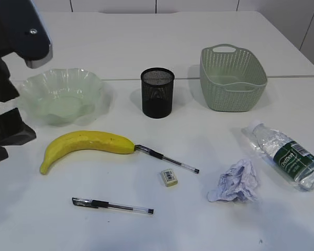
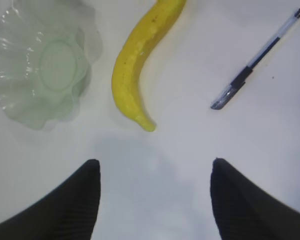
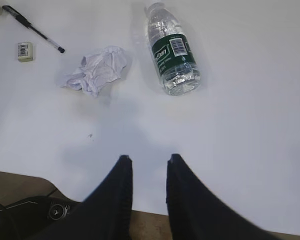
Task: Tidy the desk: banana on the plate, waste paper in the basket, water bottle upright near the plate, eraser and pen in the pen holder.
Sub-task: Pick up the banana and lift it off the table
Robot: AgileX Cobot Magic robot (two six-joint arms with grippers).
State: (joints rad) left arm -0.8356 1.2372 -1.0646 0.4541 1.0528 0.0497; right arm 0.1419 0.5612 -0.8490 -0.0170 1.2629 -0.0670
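Observation:
The yellow banana (image 1: 86, 144) (image 2: 132, 70) lies on the white desk (image 1: 209, 230), in front of the pale green ruffled plate (image 1: 60, 97) (image 2: 40, 65). My left gripper (image 2: 155, 167) hovers open and wide just short of the banana's tip, with nothing between its fingers. One pen (image 1: 167, 159) (image 3: 35, 29) touches the banana's stem; a second pen (image 1: 112, 205) (image 2: 257, 60) lies nearer the front. The eraser (image 1: 169, 177) (image 3: 24, 51), waste paper (image 1: 235, 182) (image 3: 97, 70) and water bottle (image 1: 290, 157) (image 3: 172, 50), which lies on its side, are to the right. My right gripper (image 3: 149, 159) is narrowly open and empty over the desk's front edge.
The black mesh pen holder (image 1: 157, 92) and the sage-green basket (image 1: 232, 78) stand at the back. My left arm's dark body (image 1: 5, 120) fills the far left of the exterior view. A second white table (image 1: 146, 36) adjoins behind.

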